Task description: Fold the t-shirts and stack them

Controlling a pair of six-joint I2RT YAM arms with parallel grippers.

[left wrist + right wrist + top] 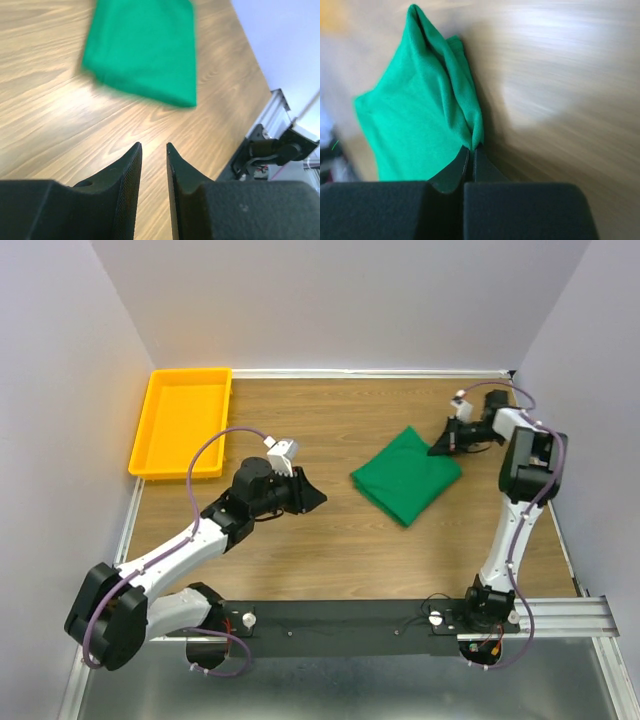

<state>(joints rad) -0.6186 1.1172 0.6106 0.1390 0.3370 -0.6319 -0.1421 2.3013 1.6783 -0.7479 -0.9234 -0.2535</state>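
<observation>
The green t-shirt (406, 476) lies folded into a compact bundle right of the table's middle. My right gripper (440, 447) is shut on its far right corner; in the right wrist view the cloth (422, 110) is pinched into a raised ridge between the closed tips of my right gripper (471, 148). My left gripper (316, 497) hovers left of the shirt, empty, with its jaws a small gap apart. In the left wrist view my left gripper (154, 146) points toward the shirt (145, 47), which lies some way ahead.
A yellow tray (183, 421) stands at the far left of the wooden table (330, 560). Pale walls close the back and both sides. A black rail with the arm bases (350, 618) runs along the near edge.
</observation>
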